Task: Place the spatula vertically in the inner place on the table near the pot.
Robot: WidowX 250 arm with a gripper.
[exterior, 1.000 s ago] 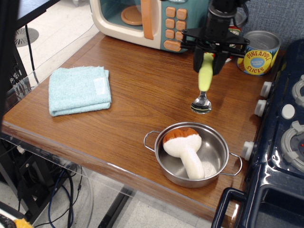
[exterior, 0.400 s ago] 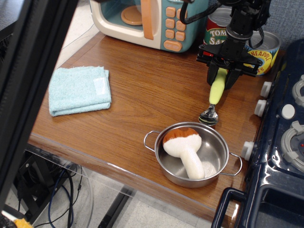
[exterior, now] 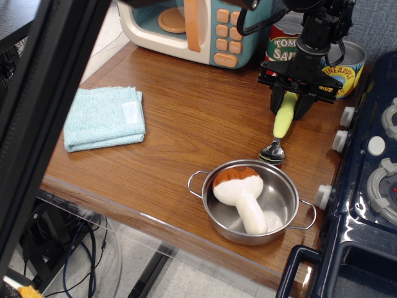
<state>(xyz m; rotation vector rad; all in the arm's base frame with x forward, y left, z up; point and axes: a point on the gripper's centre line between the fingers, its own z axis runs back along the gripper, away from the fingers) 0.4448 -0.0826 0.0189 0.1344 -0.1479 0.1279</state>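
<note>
Surface: the brown wood-grain surface [exterior: 186, 118] runs well out to either side of the jaws; glossy, so a smooth metal tip set on it will probably skid rather than bite.
Toy microwave: the toy microwave [exterior: 198, 28] stands behind the jaws and off to the picture's left, well apart.
Cloth: the folded blue cloth [exterior: 103, 117] lies far from the jaws, toward the left edge of the picture.
Pot: the pot [exterior: 273, 214] sits below and in front of the jaws, near them; its far rim is just beside the spatula's bowl. A plush mushroom [exterior: 243, 194] lies inside it.
Cans: the tomato can [exterior: 284, 42] and pineapple can [exterior: 347, 65] stand directly behind the jaws, partly hidden by them.
Jaws: the jaws [exterior: 291, 102] are starting to open around the upper part of the yellow-green handle, pointing down at the surface.
Spatula: the spatula [exterior: 280, 127] hangs near-upright below the jaws, handle up, shiny bowl at or just above the surface; contact cannot be told.
Handling: judged light and rigid; the chunky plastic handle gives good purchase, the polished bowl looks slippery and poor to grip.
Hold point: the upper handle, as now, seems right. It keeps the jaws clear of pot and cans.
Risk: once freed, the utensil will likely topple, perhaps against the pot rim.
</note>
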